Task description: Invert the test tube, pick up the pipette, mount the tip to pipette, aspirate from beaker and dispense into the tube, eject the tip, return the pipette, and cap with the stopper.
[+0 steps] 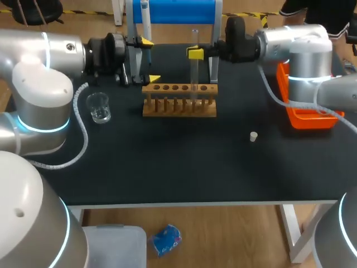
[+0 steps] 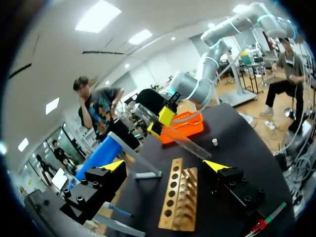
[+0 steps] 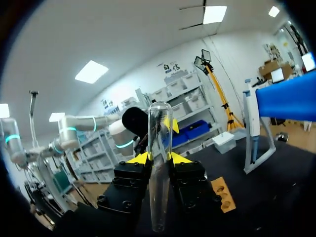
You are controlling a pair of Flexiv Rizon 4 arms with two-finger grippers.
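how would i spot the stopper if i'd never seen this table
Start at the wooden test tube rack on the black table. Right of it, short of the orange tray, the stopper sits alone: the only small white piece on bare tabletop.

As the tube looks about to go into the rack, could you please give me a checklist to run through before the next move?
1. Right pincer shut on test tube: ok.
2. Tube upright above the wooden rack: ok.
3. Tube's lower end lined up with a rack hole: cannot tell.
4. Tube's open end up: ok.
5. Left pincer open and apart from the tube: ok.
6. Stopper and Beaker apart from the rack: ok.
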